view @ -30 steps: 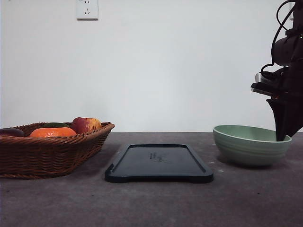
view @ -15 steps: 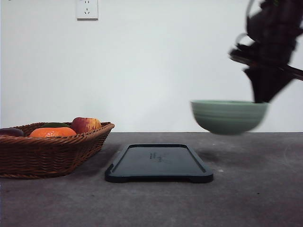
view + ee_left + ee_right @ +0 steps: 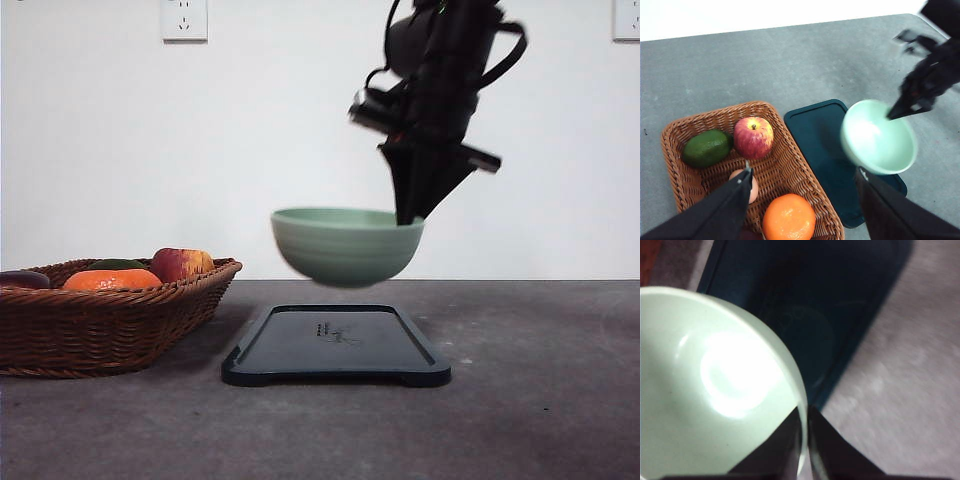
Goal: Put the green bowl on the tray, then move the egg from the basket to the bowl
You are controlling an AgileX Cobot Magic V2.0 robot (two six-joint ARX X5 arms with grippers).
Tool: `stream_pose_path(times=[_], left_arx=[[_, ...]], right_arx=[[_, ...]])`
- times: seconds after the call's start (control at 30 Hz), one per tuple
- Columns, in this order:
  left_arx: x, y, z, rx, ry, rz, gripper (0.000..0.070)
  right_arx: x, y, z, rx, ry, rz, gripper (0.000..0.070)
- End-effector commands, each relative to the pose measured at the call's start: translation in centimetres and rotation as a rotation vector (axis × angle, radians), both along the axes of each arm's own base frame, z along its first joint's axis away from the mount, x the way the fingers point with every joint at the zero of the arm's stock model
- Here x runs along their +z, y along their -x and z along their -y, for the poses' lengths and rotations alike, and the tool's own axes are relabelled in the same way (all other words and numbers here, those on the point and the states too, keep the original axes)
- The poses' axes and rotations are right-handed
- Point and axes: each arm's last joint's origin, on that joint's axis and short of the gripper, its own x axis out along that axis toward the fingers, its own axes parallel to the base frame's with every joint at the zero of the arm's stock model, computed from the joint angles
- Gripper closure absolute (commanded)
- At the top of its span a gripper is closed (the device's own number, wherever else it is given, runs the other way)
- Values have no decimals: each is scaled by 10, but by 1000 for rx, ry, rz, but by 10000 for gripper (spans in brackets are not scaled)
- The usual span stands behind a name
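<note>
right arm (image 3: 440, 70) comes down from the top edge of the front view, right of centre, wrist pointing down, outline blurred. right gripper (image 3: 408, 215) is pinched on the right-hand rim of the green bowl (image 3: 345, 245); in the right wrist view the two dark fingers (image 3: 777, 452) sit one inside and one outside the rim with the wall clamped between them. the bowl hangs level in the air, in the middle of the front view, above the tray (image 3: 335, 345) and not touching it; a thin strip of grey table shows between bowl bottom and tray.

tray lies flat on the grey table (image 3: 540, 400), lower centre of the front view. basket (image 3: 100, 315) sits at the lower left, cut off by the left frame edge, well apart from the bowl.

left gripper (image 3: 802, 182): its two dark fingers (image 3: 722, 207) stand wide apart at the bottom of the left wrist view, nothing between them, hovering over the basket (image 3: 790, 165). inside the basket: apple (image 3: 753, 137), avocado (image 3: 706, 148), orange (image 3: 788, 218), and the egg (image 3: 751, 186), which is partly covered by one finger. a dark item at the basket's bottom edge is too cut off to identify.

in the left wrist view the bowl (image 3: 879, 137) is at right of centre over the tray (image 3: 825, 145), hiding part of it; the right arm (image 3: 930, 75) is a blurred dark shape at the upper right. in the right wrist view the tray (image 3: 840, 305) is out of focus and the bowl's (image 3: 710, 385) left side runs off the frame.
</note>
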Motion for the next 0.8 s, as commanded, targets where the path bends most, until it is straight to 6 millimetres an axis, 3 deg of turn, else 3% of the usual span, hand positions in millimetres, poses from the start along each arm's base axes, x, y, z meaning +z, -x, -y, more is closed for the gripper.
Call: stream_pose_path(times=[0.0,0.23,0.5,0.57,0.7,0.77], left_arx=[[7,-1,1,-15,-5,33,281],[7,-1,1,-15,-5,32,281],[6,-1,1,-15,-5,23,281],[5,0,1,-16,-6,15,281],[5,0,1,-16,-7,6,281],[5,0,1,-16,-7,7,281]], right_arx=[[-7,-7,-9,0,-3,3,696],[-33,-16,-18,-4,6,-29,696],[-49,-22,-20,-5,14,-42,695],[-49,-22,-21,-3,13,-39,655],[-46,-22,-23,2,5,-32,480],[-41,-22,-22,1,6,-34,472]])
